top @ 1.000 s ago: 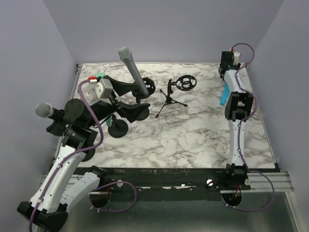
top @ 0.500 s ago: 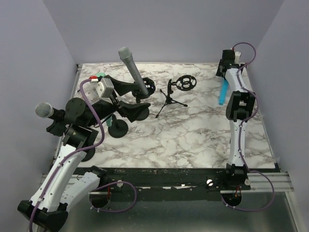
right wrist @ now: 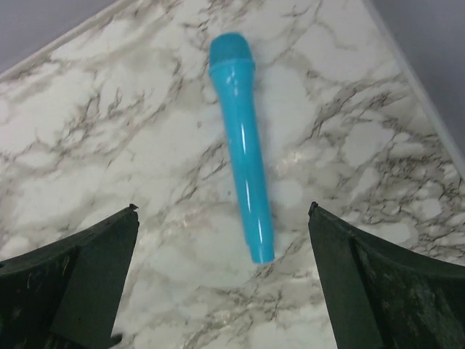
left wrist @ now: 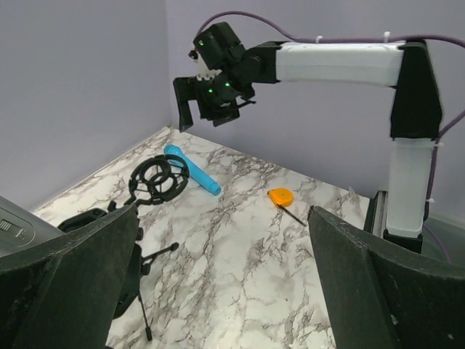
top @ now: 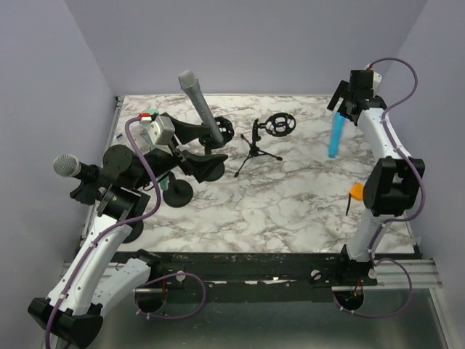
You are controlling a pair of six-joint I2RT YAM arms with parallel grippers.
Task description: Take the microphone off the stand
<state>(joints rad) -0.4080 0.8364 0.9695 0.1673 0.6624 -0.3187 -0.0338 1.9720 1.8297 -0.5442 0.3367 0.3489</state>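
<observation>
My right hand (right wrist: 221, 209) hangs high, arm stretched far, fingers spread wide; my left hand (left wrist: 224, 211) gapes too.
</observation>
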